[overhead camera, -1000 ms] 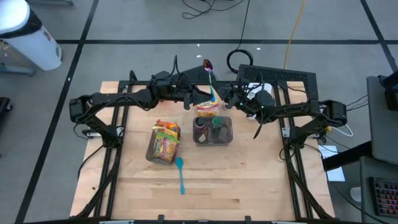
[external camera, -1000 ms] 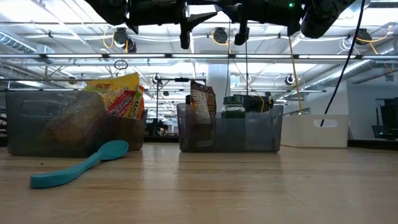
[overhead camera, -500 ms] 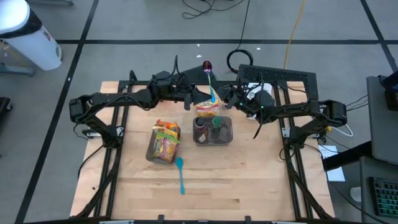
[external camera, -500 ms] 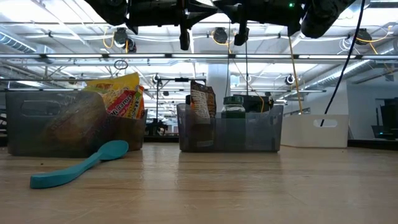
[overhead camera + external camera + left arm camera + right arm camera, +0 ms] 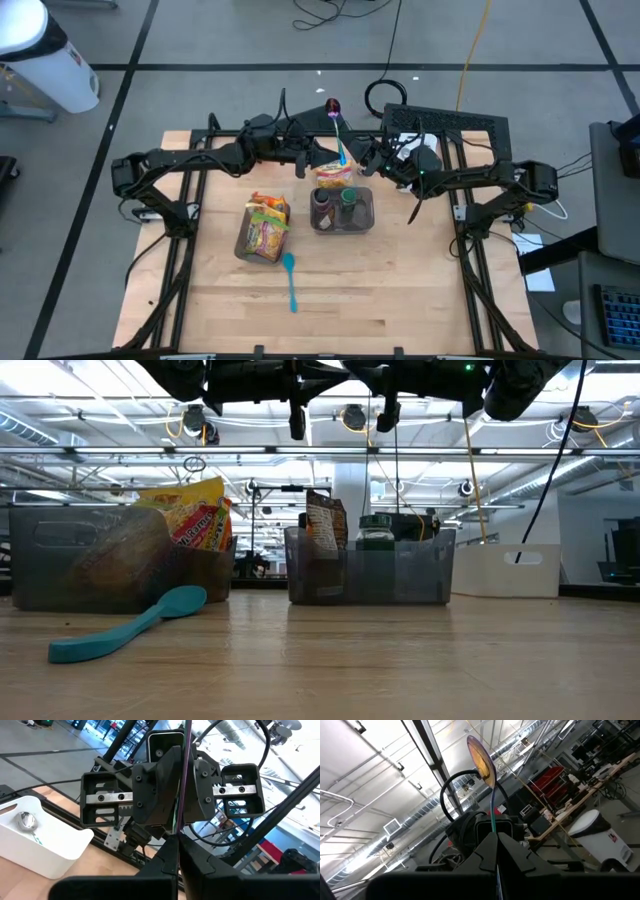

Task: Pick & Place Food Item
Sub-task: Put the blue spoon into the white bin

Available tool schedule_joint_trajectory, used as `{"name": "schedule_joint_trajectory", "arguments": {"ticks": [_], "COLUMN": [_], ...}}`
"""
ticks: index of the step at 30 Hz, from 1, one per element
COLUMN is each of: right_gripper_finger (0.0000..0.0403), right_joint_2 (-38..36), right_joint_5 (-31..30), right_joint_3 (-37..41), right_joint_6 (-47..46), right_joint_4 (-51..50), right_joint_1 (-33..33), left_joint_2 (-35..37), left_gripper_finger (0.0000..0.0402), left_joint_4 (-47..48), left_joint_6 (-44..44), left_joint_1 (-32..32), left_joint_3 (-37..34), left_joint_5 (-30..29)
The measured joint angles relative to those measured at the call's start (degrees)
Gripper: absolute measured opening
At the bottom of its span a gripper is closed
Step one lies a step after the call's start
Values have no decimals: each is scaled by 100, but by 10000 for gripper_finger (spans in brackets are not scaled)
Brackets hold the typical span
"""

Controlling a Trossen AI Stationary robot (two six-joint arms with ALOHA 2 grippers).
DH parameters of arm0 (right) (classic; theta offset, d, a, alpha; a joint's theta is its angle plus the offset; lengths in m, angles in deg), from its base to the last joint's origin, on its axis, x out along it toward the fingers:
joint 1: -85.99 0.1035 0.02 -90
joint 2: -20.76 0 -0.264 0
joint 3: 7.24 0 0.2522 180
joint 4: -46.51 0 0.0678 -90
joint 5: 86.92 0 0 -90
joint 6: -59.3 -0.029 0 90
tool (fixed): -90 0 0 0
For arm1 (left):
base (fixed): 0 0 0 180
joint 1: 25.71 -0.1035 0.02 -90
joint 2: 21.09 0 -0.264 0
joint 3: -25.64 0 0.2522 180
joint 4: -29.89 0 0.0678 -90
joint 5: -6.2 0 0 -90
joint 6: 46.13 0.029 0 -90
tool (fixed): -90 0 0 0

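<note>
The wooden counter (image 5: 400,290) filled the lower middle of the high view, both dark arms reaching in from 9 and 3 o'clock to meet high above its 12 o'clock edge. Below them sat two dark translucent bins: the left bin (image 5: 262,236) packed with a yellow noodle packet (image 5: 263,236), the right bin (image 5: 342,211) just beside it at 3 o'clock, holding a snack bag (image 5: 334,176) and a dark green-capped jar (image 5: 348,198). And up top, there it was, a long iridescent spoon (image 5: 339,127), its bowl pointing toward 12 o'clock and its shaft caught between the two grippers! The left gripper (image 5: 318,158) was pressed together on the spoon's shaft, seen running straight up between its fingers in the left wrist view (image 5: 178,851); the right gripper (image 5: 366,160) was pinching the same spoon, the bowl glinting above its fingers (image 5: 492,851). A white tray (image 5: 37,841) showed in the left wrist view. A teal spoon (image 5: 290,280) lay loose on the counter at 6 o'clock of the left bin.
</note>
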Motion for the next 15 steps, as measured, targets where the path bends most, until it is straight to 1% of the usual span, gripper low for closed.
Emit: {"name": "schedule_joint_trajectory", "arguments": {"ticks": [3, 6, 11, 15], "right_gripper_finger": [3, 23, 91, 149], "right_joint_2": [0, 0, 0, 2], "right_joint_5": [2, 18, 17, 80], "right_joint_3": [0, 0, 0, 0], "right_joint_6": [-16, 16, 30, -25], "right_joint_4": [-4, -9, -21, -40], "right_joint_1": [0, 2, 2, -20], "left_joint_2": [0, 0, 0, 0], "left_gripper_finger": [3, 3, 2, 2], "left_joint_4": [-2, -7, -34, -46], "left_joint_6": [-2, 17, 55, -69], "left_joint_1": [0, -4, -8, -70], "left_joint_3": [0, 0, 0, 0], "left_joint_5": [26, 138, 239, 553]}}
